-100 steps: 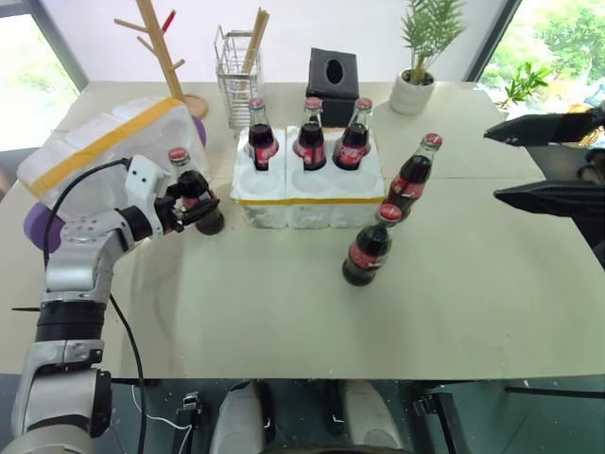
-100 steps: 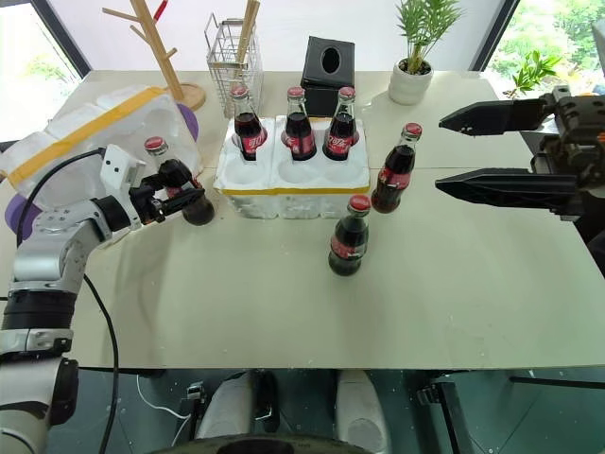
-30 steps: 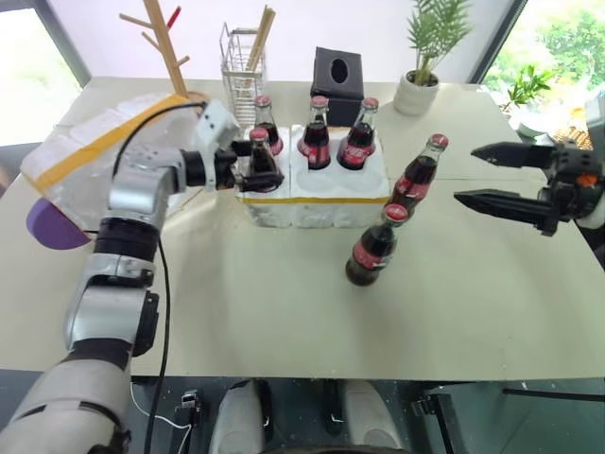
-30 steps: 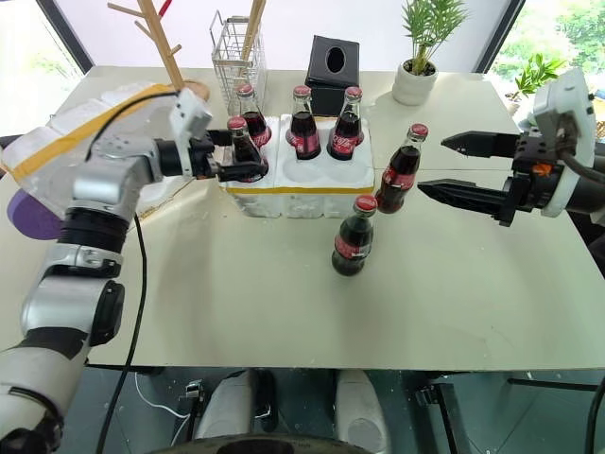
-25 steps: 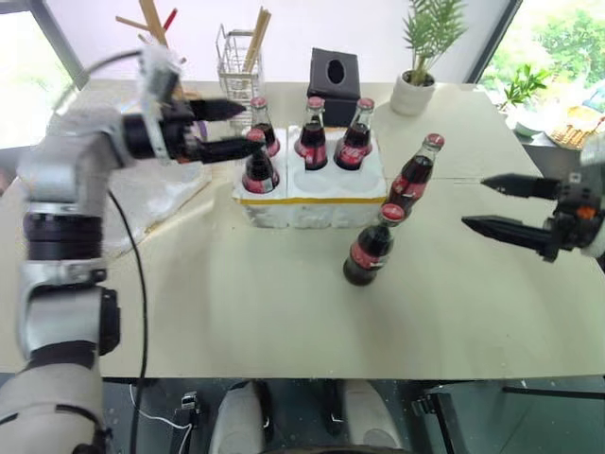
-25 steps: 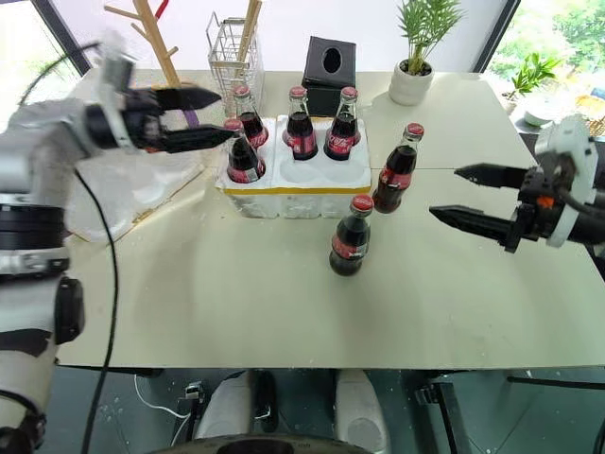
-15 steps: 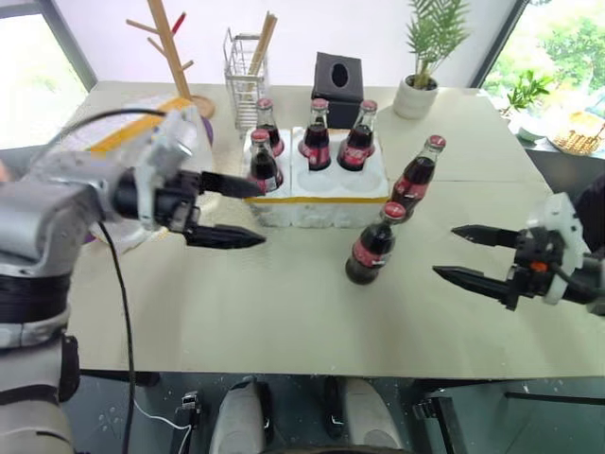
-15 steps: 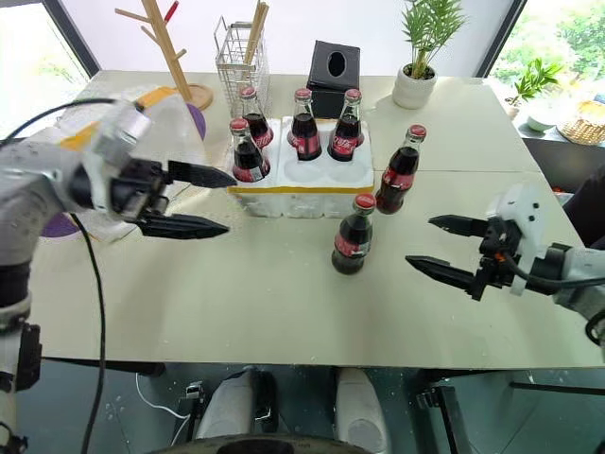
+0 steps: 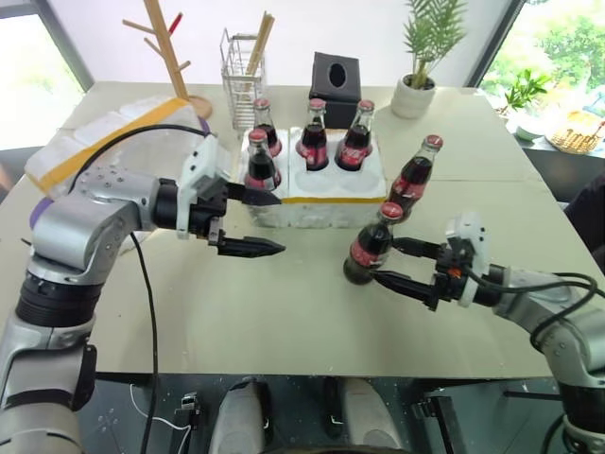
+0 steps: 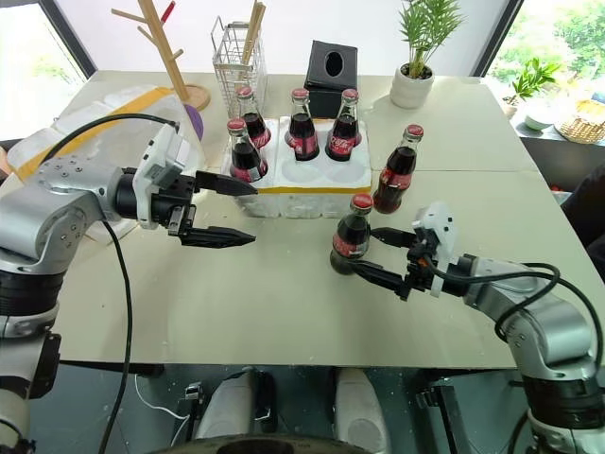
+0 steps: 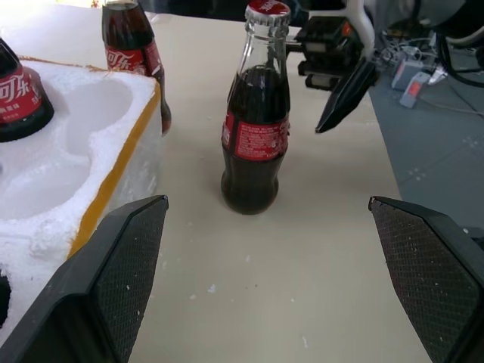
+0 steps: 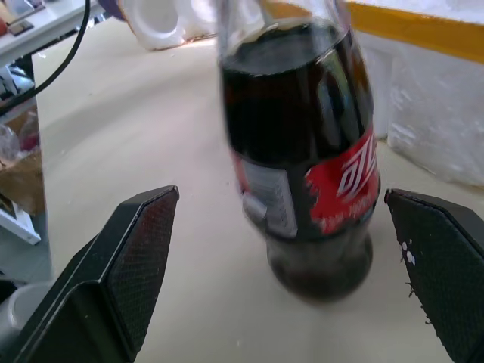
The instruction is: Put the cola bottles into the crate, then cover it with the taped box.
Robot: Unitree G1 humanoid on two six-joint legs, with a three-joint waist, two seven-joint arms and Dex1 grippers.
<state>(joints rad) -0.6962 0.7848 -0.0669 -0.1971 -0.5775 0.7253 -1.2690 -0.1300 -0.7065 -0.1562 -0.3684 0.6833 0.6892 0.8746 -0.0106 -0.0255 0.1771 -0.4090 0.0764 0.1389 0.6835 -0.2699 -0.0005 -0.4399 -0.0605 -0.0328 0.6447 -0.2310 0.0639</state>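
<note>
Now, on the table (image 9: pixel 284 322): white styrofoam crate (image 9: pixel 326 194) w/ yellow tape band sits at centre far side, holding 4 cola bottles, 3 in the far row and 1 in the near-left well (image 9: pixel 259 163). 2 bottles stand outside it to the right: the nearer bottle (image 9: pixel 370 246) just off the crate's near-right corner, the farther bottle (image 9: pixel 414 180) beside the crate's right end. Taped box (image 9: pixel 90 142), deep styrofoam shell w/ yellow bands, lies far left on the table.

Right end effector (image 10: pixel 380 257) is wide open and empty, fingers straddling the nearer bottle at label height, not closed; contact can't be told. Left end effector (image 9: pixel 257 223) is also wide open and empty, hovering near the crate's near-left corner.

Handling, as a judgement: glass bottles likely heavyish for their size, rigid, smooth and slippery, top-heavy enough to tip if nudged, breakable. Best hold is across the body at the label. Crate and box are probably light, stiff, crumbly foam.

Vs approx. 3 s earlier: the left end effector held a bottle by the taped box; that bottle now stands in the near-left well, and the arm has let go and pulled back. Right arm has come in from far right and dropped to the nearer bottle.
</note>
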